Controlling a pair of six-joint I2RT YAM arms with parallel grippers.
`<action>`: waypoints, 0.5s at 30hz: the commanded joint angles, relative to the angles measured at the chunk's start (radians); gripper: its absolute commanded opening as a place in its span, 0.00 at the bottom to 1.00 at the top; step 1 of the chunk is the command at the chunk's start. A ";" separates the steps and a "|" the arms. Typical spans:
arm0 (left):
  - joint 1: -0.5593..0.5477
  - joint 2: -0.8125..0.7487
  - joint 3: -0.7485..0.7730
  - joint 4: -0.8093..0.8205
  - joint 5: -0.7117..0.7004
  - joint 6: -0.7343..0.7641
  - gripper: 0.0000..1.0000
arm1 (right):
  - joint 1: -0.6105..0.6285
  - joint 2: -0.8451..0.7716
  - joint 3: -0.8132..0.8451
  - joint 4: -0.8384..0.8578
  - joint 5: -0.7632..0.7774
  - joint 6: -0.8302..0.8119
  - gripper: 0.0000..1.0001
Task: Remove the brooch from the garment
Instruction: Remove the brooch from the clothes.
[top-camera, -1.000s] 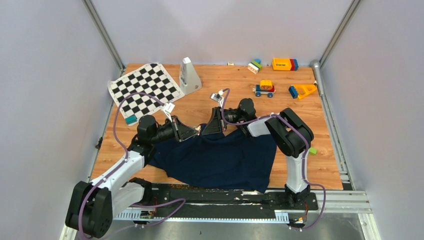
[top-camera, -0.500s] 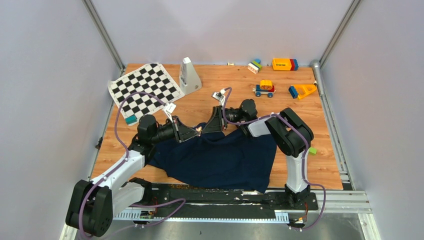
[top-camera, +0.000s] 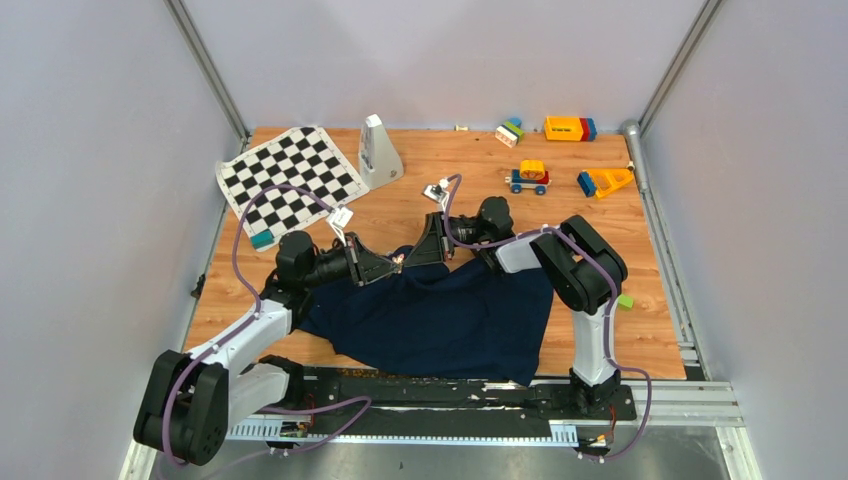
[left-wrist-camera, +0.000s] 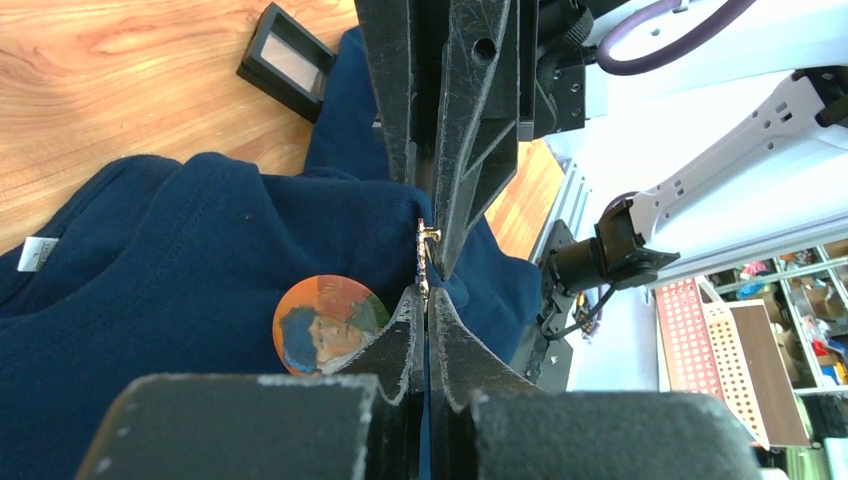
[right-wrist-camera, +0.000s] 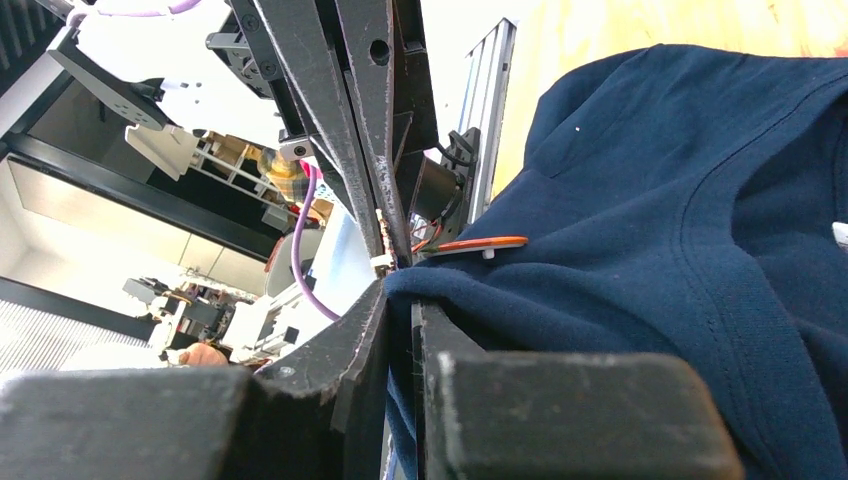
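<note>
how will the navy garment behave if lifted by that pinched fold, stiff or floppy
Likely floppy: the garment lies in soft creases and bunches where it is pinched. Probably light, since a small pinch raises a ridge. The brooch on it would likely sway along.

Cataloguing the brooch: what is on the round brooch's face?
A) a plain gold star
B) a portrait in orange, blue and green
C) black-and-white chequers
B: the left wrist view shows the round brooch on the dark navy cloth garment bearing a painted face in those colours.
</note>
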 joint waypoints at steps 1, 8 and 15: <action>-0.009 -0.014 0.025 0.048 0.068 0.006 0.00 | 0.012 -0.007 0.034 -0.041 0.033 -0.070 0.12; -0.009 -0.039 0.066 -0.220 -0.072 0.095 0.00 | 0.014 -0.024 0.020 -0.030 0.020 -0.105 0.15; -0.009 -0.043 0.158 -0.507 -0.292 0.160 0.00 | 0.010 -0.059 -0.007 -0.082 0.054 -0.174 0.36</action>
